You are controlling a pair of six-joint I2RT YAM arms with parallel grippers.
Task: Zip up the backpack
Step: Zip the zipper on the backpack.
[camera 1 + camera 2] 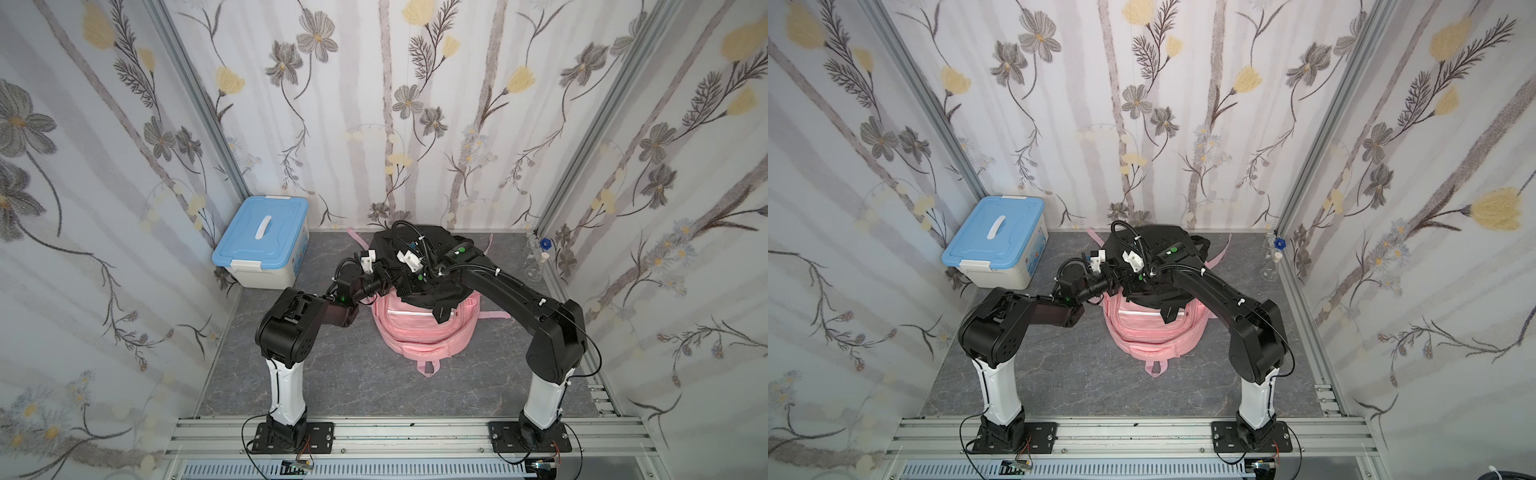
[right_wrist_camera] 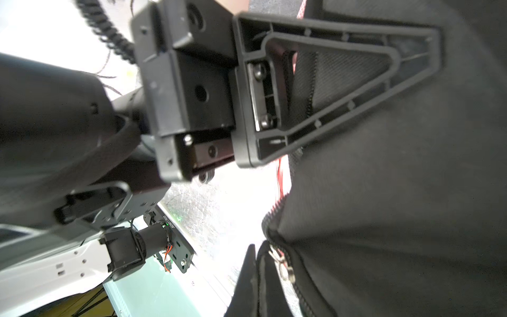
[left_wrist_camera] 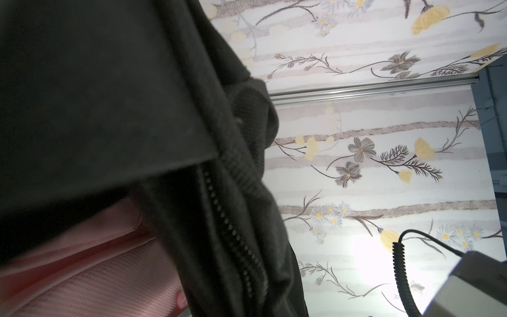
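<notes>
At the bottom edge of both top views, 2 arm bases (image 1: pixel 291 436) sit bolted to an aluminium rail (image 1: pixel 415 432). Beyond the rail lies the grey marbled tabletop (image 1: pixel 332 374). At the centre of the frame a pink backpack (image 1: pixel 419 332) lies flat, its carry loop (image 1: pixel 428 368) pointing toward the bottom edge. A black backpack (image 1: pixel 384 245) lies on the far half of the pink one, just above centre, and both arms reach in over it. The left pincer (image 1: pixel 388 277) reaches in from the left at the black backpack's left edge with its jaws closed; what they pinch I cannot tell. In the right wrist view 1 ribbed finger (image 2: pixel 351 105) of it presses against black fabric beside a line of zipper teeth. The left wrist view is filled on its left side by that fabric, with the zipper (image 3: pixel 233 233) running down the middle and the pink backpack in the lower left. The right pincer (image 1: pixel 409 286) is over the black backpack's near edge and is also closed. Its fingertips and a metal zipper pull (image 2: pixel 282 263) show near the bottom of its wrist view. In the upper left of the tabletop stands a blue-lidded box (image 1: pixel 262 241), and glass flasks (image 1: pixel 534 268) stand at the right edge. Behind everything is floral wallpaper (image 1: pixel 395 104).
</notes>
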